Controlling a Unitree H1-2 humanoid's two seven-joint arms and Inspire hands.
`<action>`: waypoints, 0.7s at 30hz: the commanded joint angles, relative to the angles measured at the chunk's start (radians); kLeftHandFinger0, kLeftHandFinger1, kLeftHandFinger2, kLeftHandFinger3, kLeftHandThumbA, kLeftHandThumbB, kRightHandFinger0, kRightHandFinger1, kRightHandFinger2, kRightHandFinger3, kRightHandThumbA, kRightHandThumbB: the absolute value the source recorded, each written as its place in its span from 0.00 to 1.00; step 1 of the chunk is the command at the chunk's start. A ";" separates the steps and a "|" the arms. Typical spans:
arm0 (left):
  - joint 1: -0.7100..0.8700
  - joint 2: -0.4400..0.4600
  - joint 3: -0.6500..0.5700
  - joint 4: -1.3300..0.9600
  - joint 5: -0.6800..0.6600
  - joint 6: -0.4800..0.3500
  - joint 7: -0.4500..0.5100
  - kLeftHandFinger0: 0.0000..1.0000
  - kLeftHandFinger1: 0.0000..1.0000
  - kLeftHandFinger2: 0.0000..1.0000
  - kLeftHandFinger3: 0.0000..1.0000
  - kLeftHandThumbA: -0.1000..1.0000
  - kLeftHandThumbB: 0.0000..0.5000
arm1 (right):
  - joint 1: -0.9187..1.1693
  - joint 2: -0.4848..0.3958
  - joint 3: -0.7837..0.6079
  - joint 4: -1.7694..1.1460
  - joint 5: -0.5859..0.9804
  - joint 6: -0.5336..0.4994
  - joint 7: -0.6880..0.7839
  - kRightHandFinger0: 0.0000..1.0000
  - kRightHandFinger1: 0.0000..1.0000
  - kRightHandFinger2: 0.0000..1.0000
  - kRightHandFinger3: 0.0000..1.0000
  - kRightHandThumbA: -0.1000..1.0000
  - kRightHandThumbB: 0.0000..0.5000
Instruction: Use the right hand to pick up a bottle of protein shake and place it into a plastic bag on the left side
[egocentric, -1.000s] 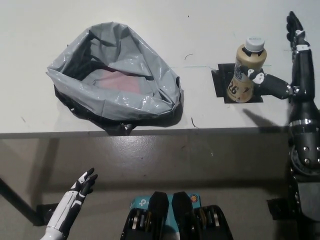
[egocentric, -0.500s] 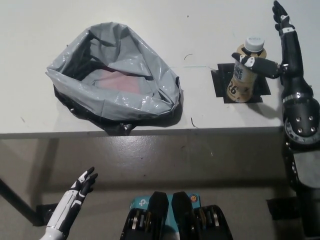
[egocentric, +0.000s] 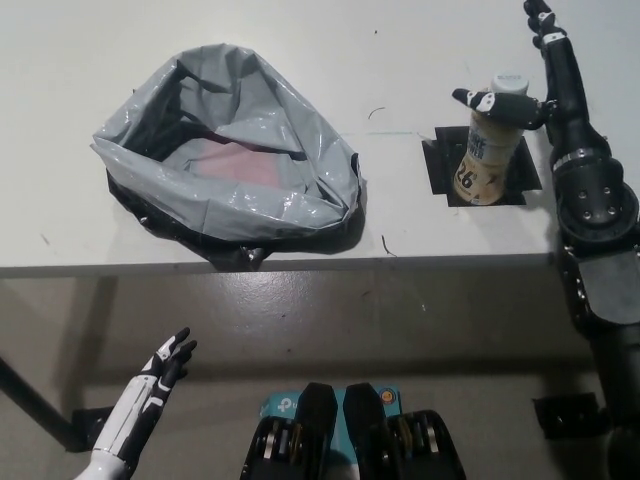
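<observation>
Fingers (egocentric: 541, 22) of the black right hand (egocentric: 545, 85) are standing spread wide and pointing toward the table's far side, while its thumb is reaching across the upper part of the protein shake bottle (egocentric: 488, 143), just under the cap; the hand is not closing on anything. Beige and cylindrical, the bottle is wearing a pale grey cap (egocentric: 508, 83) and showing a large "26" low on its label; smaller print above it is too blurred to read. It is standing upright on a black square patch (egocentric: 437, 165) on the white table (egocentric: 420, 50), near the front edge, with bare tabletop lying between it and the bag. That grey plastic bag (egocentric: 225, 155) is sitting crumpled and glossy on the left part of the table, its mouth gaping open over a reddish patch inside. Below the table edge, at lower left, the white left hand (egocentric: 160, 375) is hanging with fingers loosely apart, holding nothing.
</observation>
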 joint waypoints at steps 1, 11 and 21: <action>-0.012 0.012 0.002 -0.033 -0.007 -0.024 -0.025 1.00 1.00 1.00 1.00 1.00 0.70 | -0.078 0.003 0.006 0.018 0.019 0.012 0.007 1.00 1.00 1.00 1.00 0.97 0.99; -0.023 0.018 0.005 -0.037 0.003 -0.027 -0.025 1.00 1.00 1.00 1.00 1.00 0.76 | -0.070 0.026 -0.019 0.163 0.111 -0.047 0.061 1.00 1.00 1.00 1.00 0.94 1.00; -0.028 0.023 0.013 -0.036 0.010 -0.033 -0.026 1.00 1.00 1.00 1.00 1.00 0.76 | -0.072 0.050 -0.061 0.372 0.184 -0.152 0.083 1.00 1.00 1.00 1.00 0.82 1.00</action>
